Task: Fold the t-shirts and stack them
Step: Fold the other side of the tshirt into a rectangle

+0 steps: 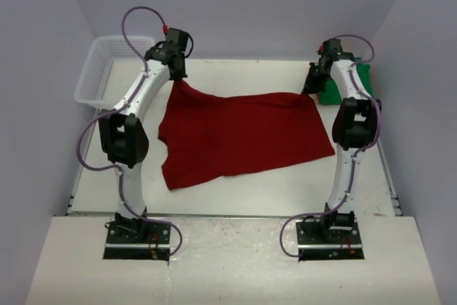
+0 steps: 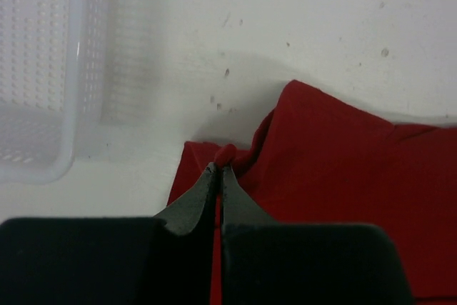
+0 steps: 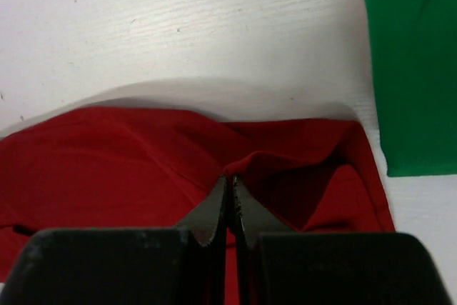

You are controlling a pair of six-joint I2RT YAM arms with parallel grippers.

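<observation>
The red shirt [image 1: 243,137] lies spread out in the middle of the tabletop [image 1: 235,194]. Its far edge is lifted a little at both ends. The left fingers [image 2: 203,194] are squeezed tight on a small bunch of red cloth at the far left corner, near the basket [image 1: 89,80]. The right fingers [image 3: 214,205] are squeezed tight on a fold at the far right corner, just beside the green shirt [image 3: 410,69], which lies folded and flat.

The red shirt looks soft, thin and light. It sags and wrinkles between the two holds, so it will not keep its shape by itself. I think it is best held by corners or edges, one in each arm, with the cloth kept stretched between them. A hold in the middle would likely just bunch it up. A small pinch could slip off.
</observation>
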